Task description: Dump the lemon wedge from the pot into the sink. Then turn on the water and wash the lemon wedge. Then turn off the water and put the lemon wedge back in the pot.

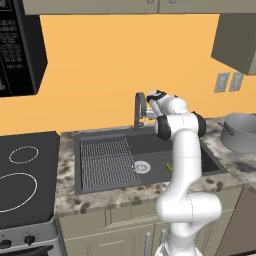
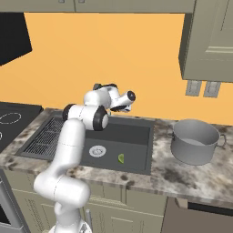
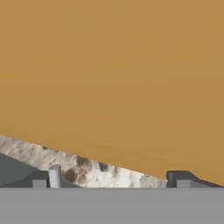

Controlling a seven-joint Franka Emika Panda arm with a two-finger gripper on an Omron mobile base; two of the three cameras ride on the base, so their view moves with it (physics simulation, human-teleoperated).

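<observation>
1. The lemon wedge (image 2: pixel 121 158), a tiny yellow-green crescent sliver, lies on the floor of the sink (image 2: pixel 136 150), a large dark grey rectangular basin sunk into the speckled stone counter (image 2: pixel 191 175). It sits to the right of the round silver drain (image 2: pixel 97 151), near the front wall, and in the left base view it peeks out just beside the arm's white upright link (image 1: pixel 169 167).
2. A ribbed wire grid (image 1: pixel 106 161) covers the left half of the sink.
3. A black stovetop with white rings (image 1: pixel 22 172) lies left of the sink, apart from it.
4. The pot (image 2: pixel 195 141), a wide grey metal cylinder with a small side handle, stands upright on the counter to the right of the sink, well apart from the lemon wedge.
5. The slim dark grey faucet (image 1: pixel 138 111) with its arched spout rises behind the back edge of the sink, against the orange wall (image 2: pixel 91 54). No stream is visible.
6. The gripper (image 3: pixel 114 178) is raised above the back of the sink, close beside the faucet, facing the orange wall. Its two dark fingers (image 3: pixel 181 178) stand wide apart with the faucet's light grey lever between them; past them is a strip of counter.
</observation>
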